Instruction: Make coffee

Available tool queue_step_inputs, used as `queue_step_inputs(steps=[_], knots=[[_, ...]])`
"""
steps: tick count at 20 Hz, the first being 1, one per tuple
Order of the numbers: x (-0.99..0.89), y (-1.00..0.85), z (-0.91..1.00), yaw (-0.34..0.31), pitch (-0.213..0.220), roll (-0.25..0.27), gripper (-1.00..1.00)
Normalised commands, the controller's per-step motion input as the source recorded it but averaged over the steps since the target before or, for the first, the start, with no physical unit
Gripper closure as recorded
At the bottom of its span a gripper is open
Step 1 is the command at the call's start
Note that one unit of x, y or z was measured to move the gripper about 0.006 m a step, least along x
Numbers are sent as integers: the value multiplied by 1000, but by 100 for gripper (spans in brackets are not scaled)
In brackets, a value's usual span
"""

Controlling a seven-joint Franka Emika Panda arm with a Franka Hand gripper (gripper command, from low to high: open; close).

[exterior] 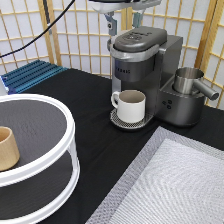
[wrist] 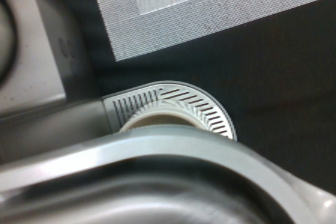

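The grey coffee machine (exterior: 142,65) stands at the back of the table with its lid down. A white handled mug (exterior: 130,105) sits on its round drip tray (exterior: 120,122) under the spout. My gripper (exterior: 122,20) hangs just above the machine's lid at the exterior view's top, open and empty, its fingers (exterior: 109,22) apart. The wrist view looks down on the lid (wrist: 165,170), with the mug's rim (wrist: 161,120) and the slotted drip tray (wrist: 199,105) below it. The coffee pod is out of view.
A metal frothing jug (exterior: 189,80) sits on the machine's right side. A white two-tier round stand (exterior: 37,145) with a tan wooden cup (exterior: 7,147) is at the left. A grey mat (exterior: 175,185) lies at the bottom right. A blue rack (exterior: 32,75) is at the back left.
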Motion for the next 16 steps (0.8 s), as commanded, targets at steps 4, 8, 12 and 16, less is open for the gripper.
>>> queue_step_inputs(steps=[4,8,12,16], knots=[[-235,9,-256,8,-49,-153,-100],[-424,76,-221,83,-50,-137,-100],[-119,53,-43,118,-52,-132,-100],[4,102,-37,108,-40,-141,-100]])
